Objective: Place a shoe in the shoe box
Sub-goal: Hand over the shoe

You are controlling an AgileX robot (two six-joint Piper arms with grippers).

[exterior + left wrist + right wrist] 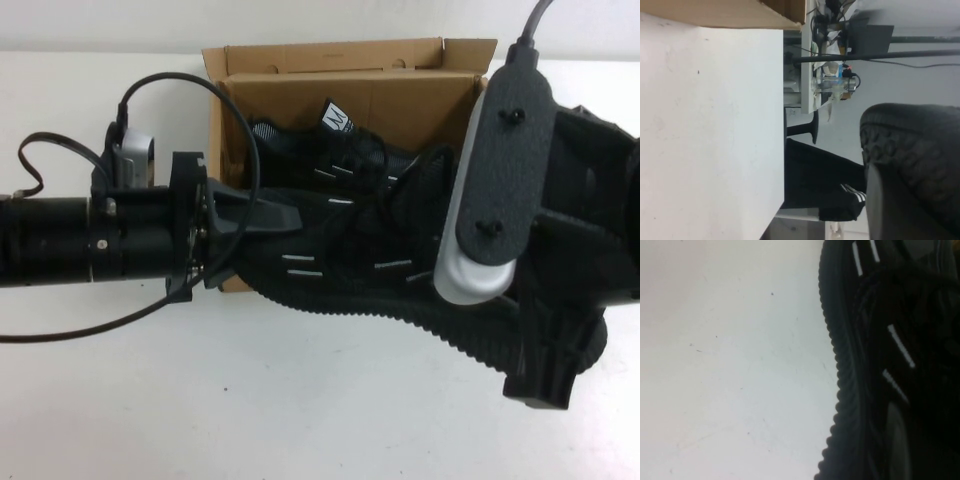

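A black mesh sneaker (350, 265) with silver-white dashes on its side is seen held up in the air over the front of the brown cardboard shoe box (350, 90), its ridged sole toward the near side of the white bench (300, 400); it appears not yet to be inside. A twin black sneaker (330, 140) with a white tongue label is already seen inside the box, beyond the first one. The left hand (275, 215) is reached in from the box's left front corner, its fingers narrowed at the end of the sneaker nearest it; a rounded black part with patterned tread shows at the right edge of the left wrist view just ahead of the hand, so a grip on the sneaker is judged likely. The right hand (545, 375) hangs low over the opposite end of the sneaker, beside its ridged sole, with its fingers shut and nothing seen between them. For the step to go well, the grip should be kept firm, the sneaker raised clear of the box's front wall, and carried forward from the left hand to be set beside its twin, without snagging the loose laces.
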